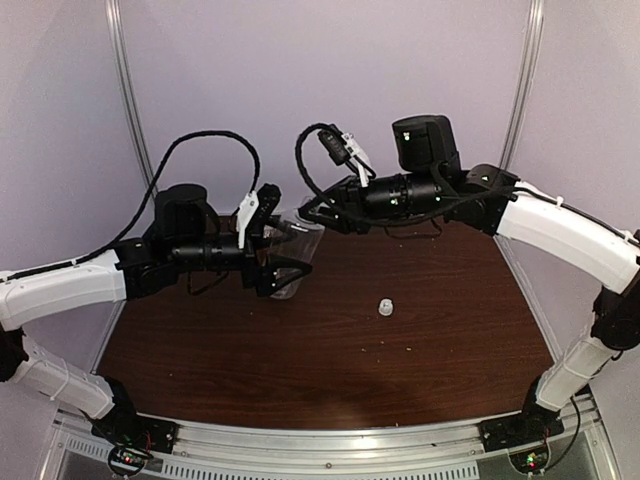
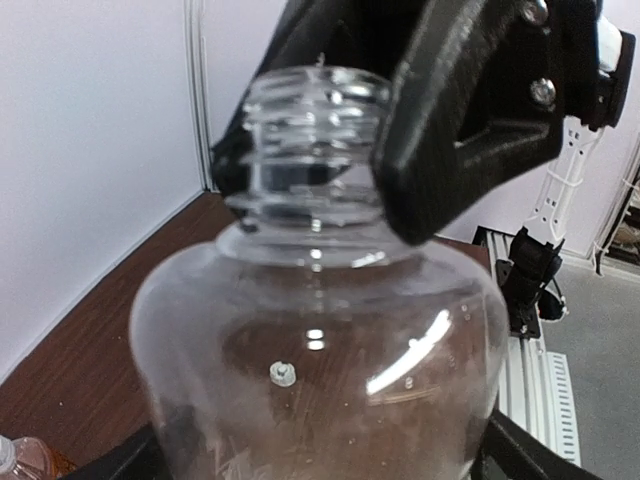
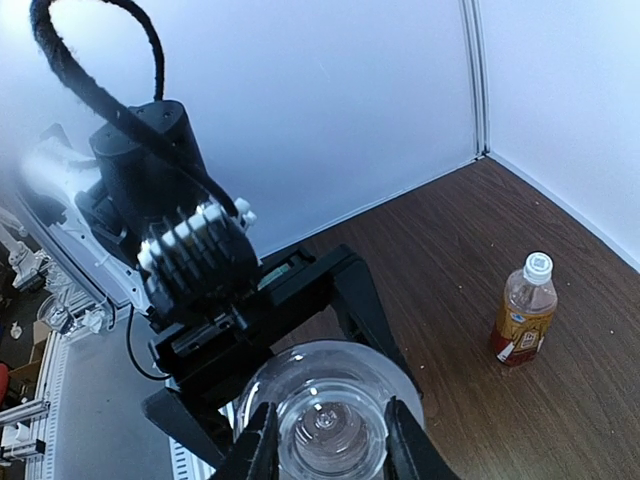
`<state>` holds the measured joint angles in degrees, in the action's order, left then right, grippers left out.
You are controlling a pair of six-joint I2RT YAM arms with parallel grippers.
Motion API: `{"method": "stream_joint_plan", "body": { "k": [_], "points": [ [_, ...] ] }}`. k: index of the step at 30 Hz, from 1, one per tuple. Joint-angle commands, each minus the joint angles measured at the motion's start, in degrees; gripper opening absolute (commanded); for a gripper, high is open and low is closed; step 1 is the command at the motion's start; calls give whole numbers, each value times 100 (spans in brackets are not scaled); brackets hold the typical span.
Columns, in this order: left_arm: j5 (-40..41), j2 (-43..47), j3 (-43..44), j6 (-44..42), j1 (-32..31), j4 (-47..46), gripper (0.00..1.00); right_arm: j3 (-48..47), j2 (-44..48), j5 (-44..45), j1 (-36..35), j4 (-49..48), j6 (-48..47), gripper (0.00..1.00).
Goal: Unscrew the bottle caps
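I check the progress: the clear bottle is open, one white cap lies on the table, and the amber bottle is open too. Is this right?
Not quite: the amber bottle is closed, its white cap on it, as the right wrist view shows. The clear bottle is open, and one loose cap lies on the table.

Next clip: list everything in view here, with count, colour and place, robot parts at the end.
clear colourless plastic bottle: one, transparent, uncapped, raised between the two grippers.
loose small round white plastic screw cap: one, white, lying mid-table.
amber-liquid plastic bottle with red and white label: one, upright on the table near the wall.
fitted white screw cap: one, on the amber bottle.
dark brown wooden table: one.
left gripper: black, fingers flank the clear bottle's body; grip unclear.
right gripper: black, shut on its threaded neck.
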<state>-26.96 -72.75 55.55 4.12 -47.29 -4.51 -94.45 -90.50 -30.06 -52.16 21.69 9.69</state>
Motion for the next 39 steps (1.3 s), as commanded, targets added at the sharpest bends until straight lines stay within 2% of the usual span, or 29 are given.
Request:
{"method": "stream_joint_plan", "body": {
  "k": [1,4,8,15,28,39],
  "points": [
    [279,94,200,63,18,-160,97,305,278,436,132,-15,10,0],
    [588,211,153,62,18,-164,98,555,358,630,310,-34,3,0],
    [1247,362,119,63,18,-48,98,859,352,1342,583,-2,-119,0],
    [2293,531,91,45,19,135,98,1065,-92,2476,809,-40,-291,0],
    [2510,389,224,69,18,377,98,1199,-1014,3146,945,-672,-445,0],
    [2541,246,246,135,28,381,98,1517,-1368,3059,1033,-953,-433,1]
  ]
}}
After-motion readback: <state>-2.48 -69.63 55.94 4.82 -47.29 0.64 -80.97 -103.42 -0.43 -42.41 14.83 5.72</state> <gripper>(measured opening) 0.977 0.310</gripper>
